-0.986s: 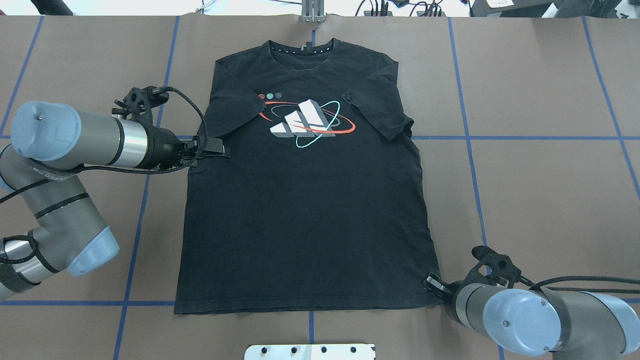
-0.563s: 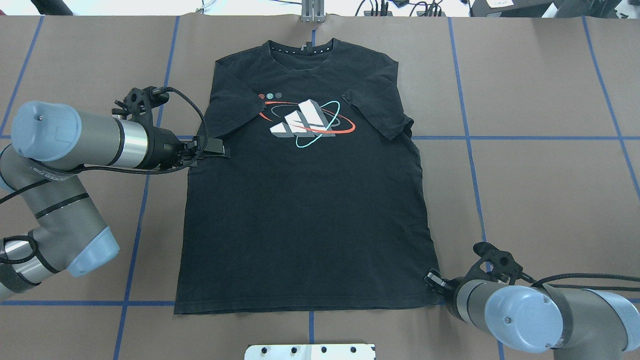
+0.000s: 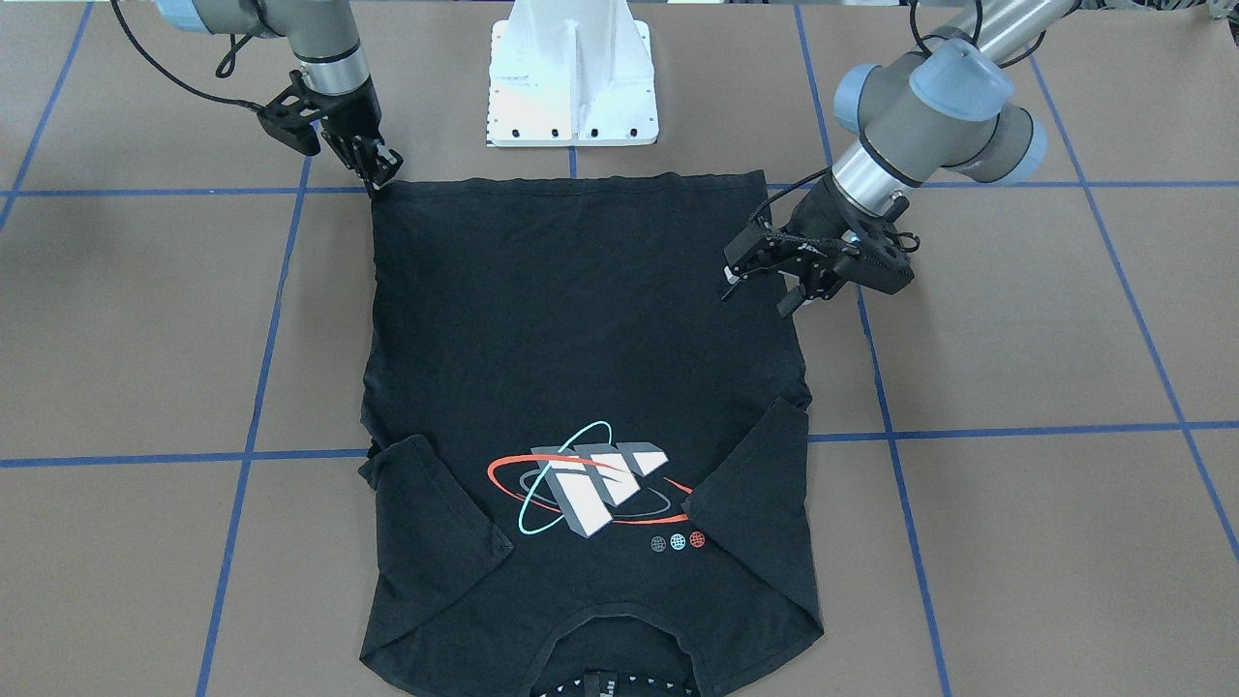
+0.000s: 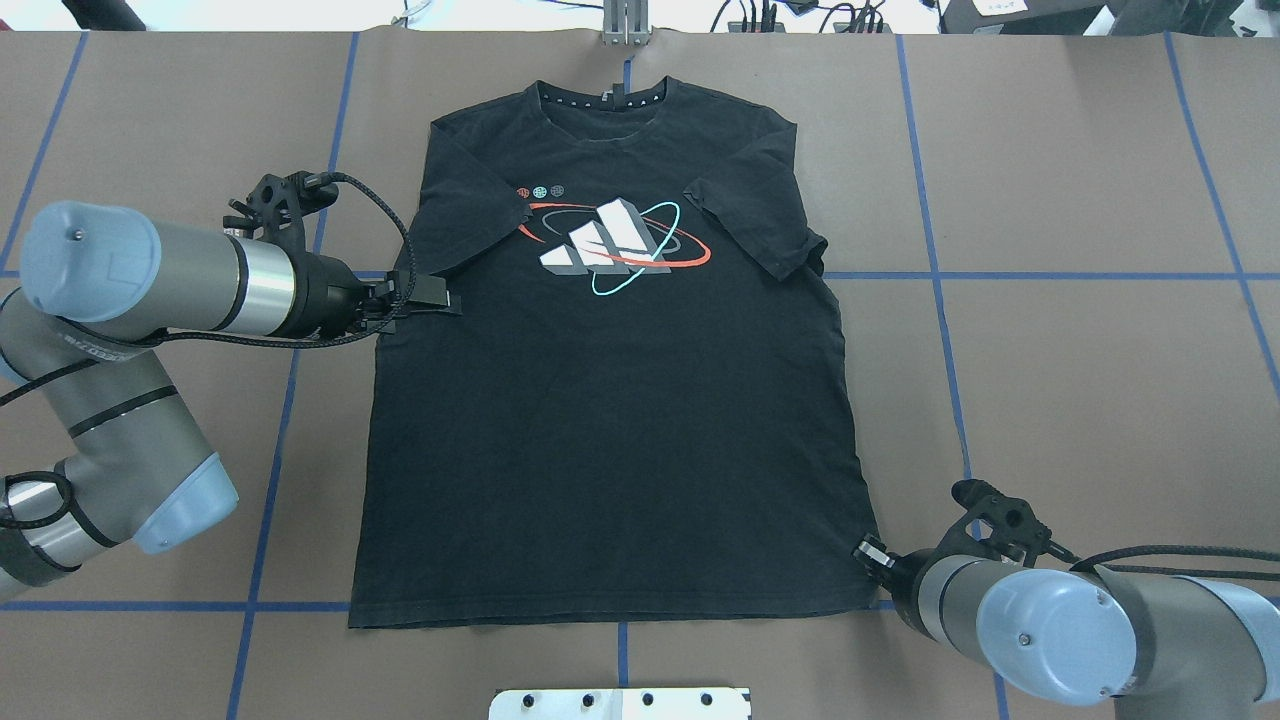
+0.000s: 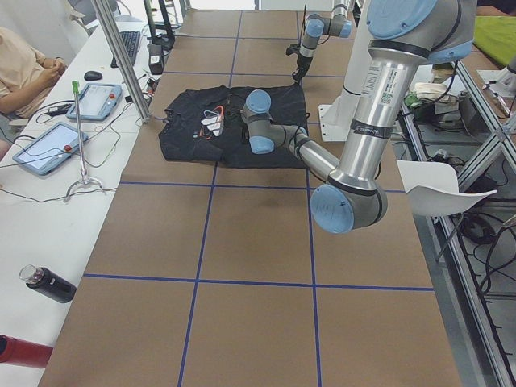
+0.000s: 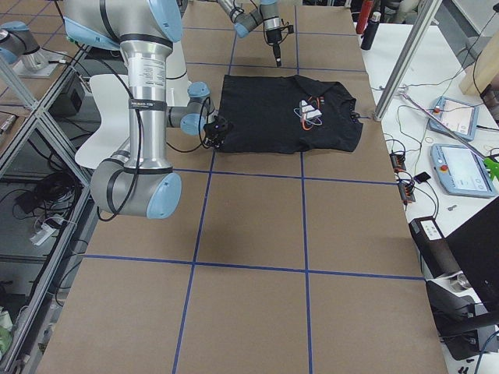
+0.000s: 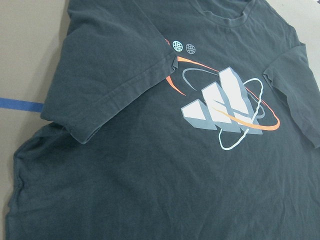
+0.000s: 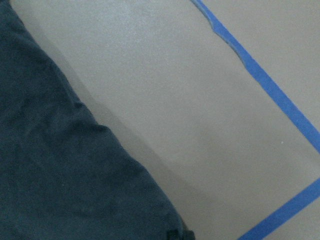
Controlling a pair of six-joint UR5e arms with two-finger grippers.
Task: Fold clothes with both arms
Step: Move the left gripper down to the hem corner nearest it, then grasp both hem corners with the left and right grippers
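Observation:
The black T-shirt lies flat on the table, chest graphic up, both sleeves folded in over the front. It also shows in the front view. My left gripper is open and empty. It hovers well above the shirt's side edge, below the sleeve on my left. My right gripper is down at the hem corner on my right. Its jaws are shut, most likely on the cloth. The right wrist view shows the shirt's edge close up against bare table.
The white base mount stands just behind the hem. Blue tape lines cross the brown table. A metal post stands beyond the collar. A side desk holds tablets and a bottle.
My right gripper has shifted slightly at the hem corner, a little farther from the robot. The left arm and the shirt have not moved.

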